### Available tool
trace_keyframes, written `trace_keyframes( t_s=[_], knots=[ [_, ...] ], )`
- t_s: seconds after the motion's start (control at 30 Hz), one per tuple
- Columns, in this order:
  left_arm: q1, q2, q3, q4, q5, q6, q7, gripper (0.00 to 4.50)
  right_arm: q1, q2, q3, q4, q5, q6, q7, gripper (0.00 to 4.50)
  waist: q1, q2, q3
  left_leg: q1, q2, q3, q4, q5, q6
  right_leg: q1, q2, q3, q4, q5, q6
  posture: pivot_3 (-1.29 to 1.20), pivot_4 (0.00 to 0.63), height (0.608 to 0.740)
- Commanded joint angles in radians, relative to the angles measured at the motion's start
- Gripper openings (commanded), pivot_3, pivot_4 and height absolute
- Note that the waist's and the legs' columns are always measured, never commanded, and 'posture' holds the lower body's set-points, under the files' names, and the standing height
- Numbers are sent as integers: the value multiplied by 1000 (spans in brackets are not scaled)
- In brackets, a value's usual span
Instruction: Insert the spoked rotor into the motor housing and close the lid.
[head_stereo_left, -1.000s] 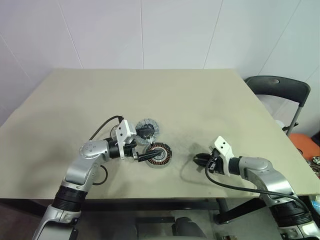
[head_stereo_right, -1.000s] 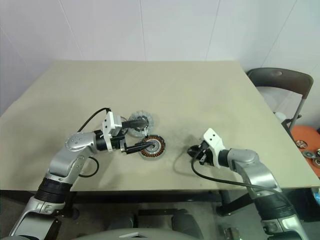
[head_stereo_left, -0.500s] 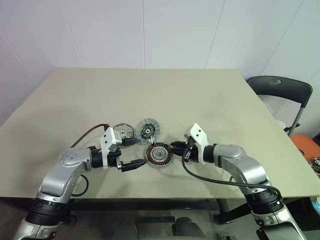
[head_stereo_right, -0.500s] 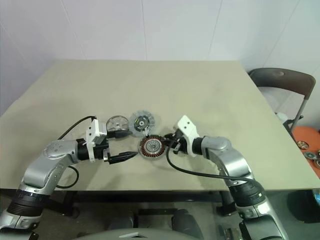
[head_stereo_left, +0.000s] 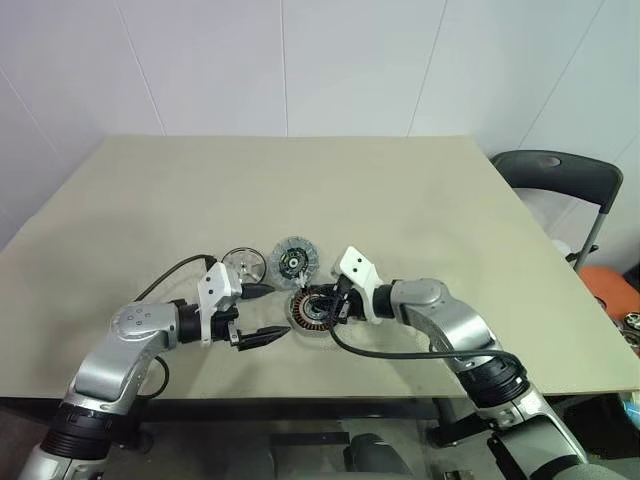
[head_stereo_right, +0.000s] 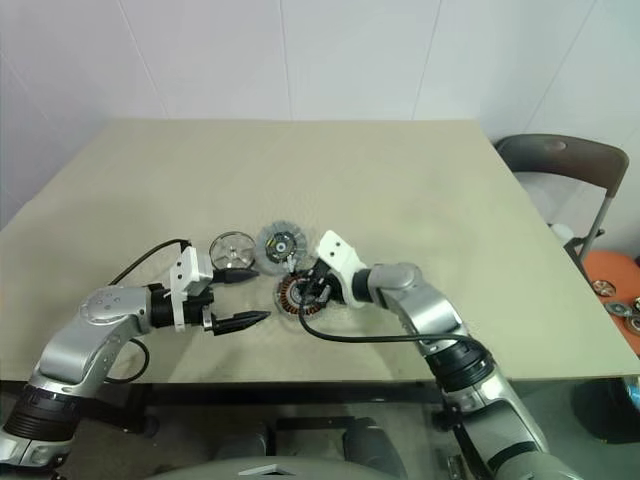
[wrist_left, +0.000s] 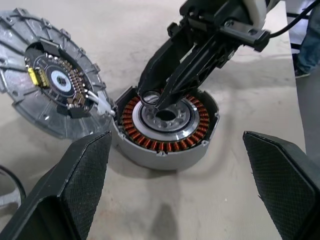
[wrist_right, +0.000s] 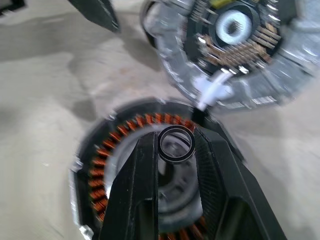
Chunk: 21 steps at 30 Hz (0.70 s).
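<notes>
Copper-wound motor housing beneath right pincer, small black ring pinched.

A beige table extends beyond the hands to a white panelled wall. A dark folding chair stands well off beyond the right hand's side.

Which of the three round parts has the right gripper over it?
The motor housing, the copper-wound ring nearest the table's front edge. The right gripper hangs over its centre holding a small black ring; lid and spoked rotor lie apart.
</notes>
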Motion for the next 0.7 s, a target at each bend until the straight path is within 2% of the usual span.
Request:
trace_keyframes(
  t_s=[0.03, 0.33, 0.7],
  knots=[
    [-9, 4, 9, -33, 3, -15, 8, 4500, -13, -11, 6, -19, -2, 8, 23, 670, -1, 0, 0, 0, 0, 0, 0, 0, 0, 0, 0, 0, 0, 0, 0, 0, 0, 740],
    [-15, -5, 5, -18, 6, -26, 7, 4500, 11, -43, 4, -27, -13, 15, 30, 670, -1, 0, 0, 0, 0, 0, 0, 0, 0, 0, 0, 0, 0, 0, 0, 0, 0, 740],
    [-31, -12, -4, -21, 11, -18, 18, 4500, 13, -31, 3, -21, -6, 20, 27, 670, -1, 0, 0, 0, 0, 0, 0, 0, 0, 0, 0, 0, 0, 0, 0, 0, 0, 740]
  ],
)
